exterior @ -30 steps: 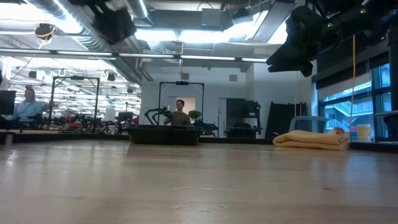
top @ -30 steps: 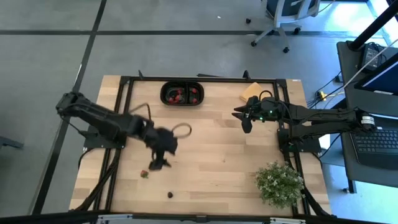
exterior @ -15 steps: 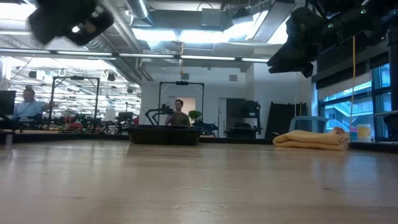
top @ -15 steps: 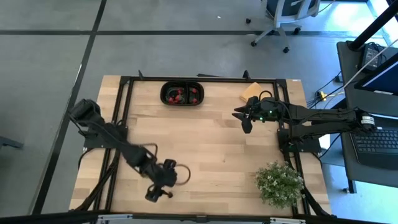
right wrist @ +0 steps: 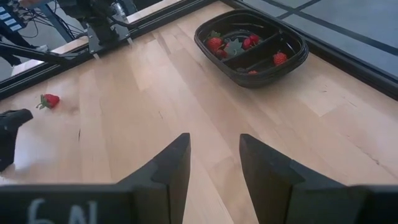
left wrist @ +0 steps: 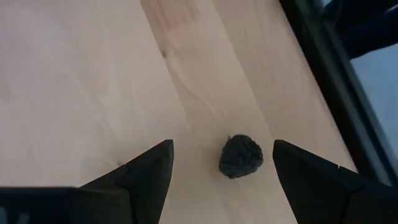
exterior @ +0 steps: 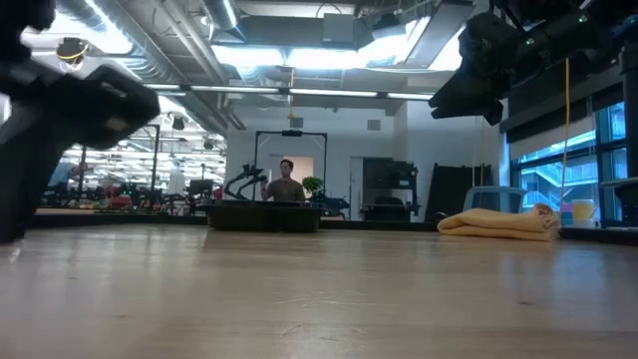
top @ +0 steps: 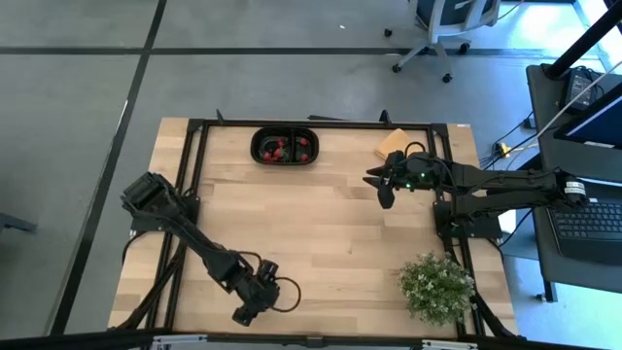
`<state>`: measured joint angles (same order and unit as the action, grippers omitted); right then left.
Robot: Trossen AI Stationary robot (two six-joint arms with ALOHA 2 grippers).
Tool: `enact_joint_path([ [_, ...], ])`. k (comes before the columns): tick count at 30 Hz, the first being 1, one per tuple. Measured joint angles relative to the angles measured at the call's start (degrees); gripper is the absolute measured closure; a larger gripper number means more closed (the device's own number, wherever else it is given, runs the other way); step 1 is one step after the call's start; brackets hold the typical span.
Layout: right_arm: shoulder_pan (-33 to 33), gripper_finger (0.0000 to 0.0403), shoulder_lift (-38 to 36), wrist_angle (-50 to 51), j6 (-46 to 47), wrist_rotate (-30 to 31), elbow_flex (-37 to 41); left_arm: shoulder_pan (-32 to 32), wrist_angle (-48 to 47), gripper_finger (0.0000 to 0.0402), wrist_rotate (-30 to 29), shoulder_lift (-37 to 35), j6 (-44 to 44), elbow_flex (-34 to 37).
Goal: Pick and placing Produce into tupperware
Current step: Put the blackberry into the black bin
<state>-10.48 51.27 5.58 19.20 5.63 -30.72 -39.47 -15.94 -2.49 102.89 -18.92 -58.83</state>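
Note:
The black oval tupperware [top: 285, 148] sits near the table's far edge and holds several red strawberries; it also shows in the right wrist view as the tupperware [right wrist: 252, 46]. My left gripper [top: 243, 313] is low at the near edge, open. In its wrist view the left gripper [left wrist: 221, 146] has a finger on either side of a dark berry [left wrist: 240, 157] that rests on the wood, with a gap on both sides. One strawberry [right wrist: 50, 100] lies on the table near the left arm. My right gripper [top: 384, 192] hovers open, right of centre, above bare wood.
A tan folded pad [top: 391, 144] lies at the far right beside the right arm. A leafy potted plant [top: 435, 285] stands at the near right corner. The black table frame [left wrist: 323, 68] runs close past the berry. Bare wood fills the middle.
My left gripper has swung from the table's middle toward the near edge and come down low, ending with its open fingers around the dark berry. The right arm has kept still.

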Motion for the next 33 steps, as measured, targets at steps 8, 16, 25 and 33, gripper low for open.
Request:
enact_joint_path([
  [8,0.00,0.0262,0.00,0.60,-0.20,0.00,0.00,-1.08,0.44,0.0137,0.01,2.75,-0.04,0.00],
  [16,0.00,0.0262,0.00,1.05,-1.48,-0.01,-0.02,-1.04,0.78,0.0170,-2.19,2.86,-1.82,0.00],
  [25,0.00,0.0262,0.00,5.69,-1.39,-0.02,0.00,-0.79,0.73,0.0215,-2.41,2.88,-1.97,0.00],
  [33,0.00,0.0262,0.00,6.30,-1.29,-0.04,0.00,-0.54,0.69,0.0252,-2.43,2.88,-1.97,0.00],
])
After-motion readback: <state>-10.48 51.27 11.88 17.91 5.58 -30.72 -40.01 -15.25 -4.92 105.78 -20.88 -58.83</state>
